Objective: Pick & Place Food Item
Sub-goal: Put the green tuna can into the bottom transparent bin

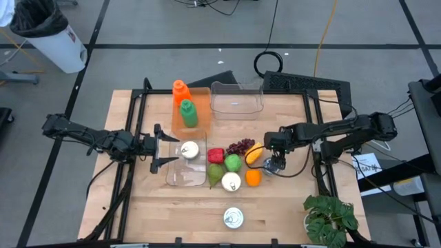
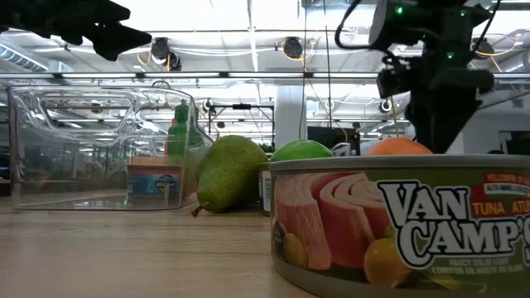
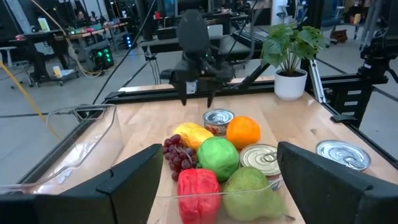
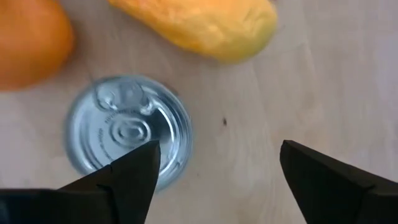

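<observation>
A heap of food lies mid-table: red pepper, grapes, a yellow fruit, green apple, pear, orange and a can. My right gripper points down, open, above a small silver can that stands upright on the table right of the orange; the can sits under one finger, not between the two. My left gripper is held level and open at the left end of a clear container, which holds a white-topped can.
A tuna can stands near the front edge and a potted plant at the front right. At the back are a clear bin and orange and green bottles. Bare wood shows at the front left.
</observation>
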### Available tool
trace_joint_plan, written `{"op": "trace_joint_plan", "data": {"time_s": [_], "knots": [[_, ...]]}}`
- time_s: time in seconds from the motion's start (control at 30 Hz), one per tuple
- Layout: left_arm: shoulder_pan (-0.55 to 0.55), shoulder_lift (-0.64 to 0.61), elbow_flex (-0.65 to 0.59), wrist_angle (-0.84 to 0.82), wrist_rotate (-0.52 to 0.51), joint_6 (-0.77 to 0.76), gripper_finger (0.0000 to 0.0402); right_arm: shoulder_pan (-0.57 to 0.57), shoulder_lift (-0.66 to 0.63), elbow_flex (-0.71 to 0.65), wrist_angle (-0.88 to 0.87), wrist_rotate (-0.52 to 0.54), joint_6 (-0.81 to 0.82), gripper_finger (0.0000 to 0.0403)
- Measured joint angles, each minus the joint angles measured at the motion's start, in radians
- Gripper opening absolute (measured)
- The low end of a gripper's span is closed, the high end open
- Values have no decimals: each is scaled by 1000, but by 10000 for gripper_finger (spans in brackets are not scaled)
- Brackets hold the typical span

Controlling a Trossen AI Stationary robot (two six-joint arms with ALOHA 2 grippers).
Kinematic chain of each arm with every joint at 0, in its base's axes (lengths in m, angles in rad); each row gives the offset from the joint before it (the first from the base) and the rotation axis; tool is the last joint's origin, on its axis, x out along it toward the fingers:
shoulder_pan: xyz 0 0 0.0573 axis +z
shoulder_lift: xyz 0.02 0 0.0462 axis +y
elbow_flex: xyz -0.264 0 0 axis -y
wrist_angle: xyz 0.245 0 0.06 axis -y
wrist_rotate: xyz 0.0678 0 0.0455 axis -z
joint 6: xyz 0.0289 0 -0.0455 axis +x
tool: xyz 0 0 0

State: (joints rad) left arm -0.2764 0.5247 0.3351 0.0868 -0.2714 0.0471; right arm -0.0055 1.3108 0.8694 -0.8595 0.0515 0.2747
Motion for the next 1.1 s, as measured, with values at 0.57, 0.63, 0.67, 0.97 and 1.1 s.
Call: {"op": "trace_joint_plan", "data": {"time_s": [0.57, 0.63, 0.67, 0.97, 1.1], "knots": [[0, 0, 0, -1, 1, -5, 322, -4, 70, 0, -66, 154, -15, 308], [0, 0, 0, -1, 1, -5, 326, -4, 60, 0, -62, 92, 7, 308], [0, 0, 0, -1, 1, -4, 328, -4, 56, 0, -57, 60, 20, 308], [0, 0, 0, -1, 1, -4, 319, 0, 69, -13, -31, 38, 5, 308], [0, 1, 0, -2, 2, -8, 310, 0, 70, -51, -29, 82, -7, 308]]}}
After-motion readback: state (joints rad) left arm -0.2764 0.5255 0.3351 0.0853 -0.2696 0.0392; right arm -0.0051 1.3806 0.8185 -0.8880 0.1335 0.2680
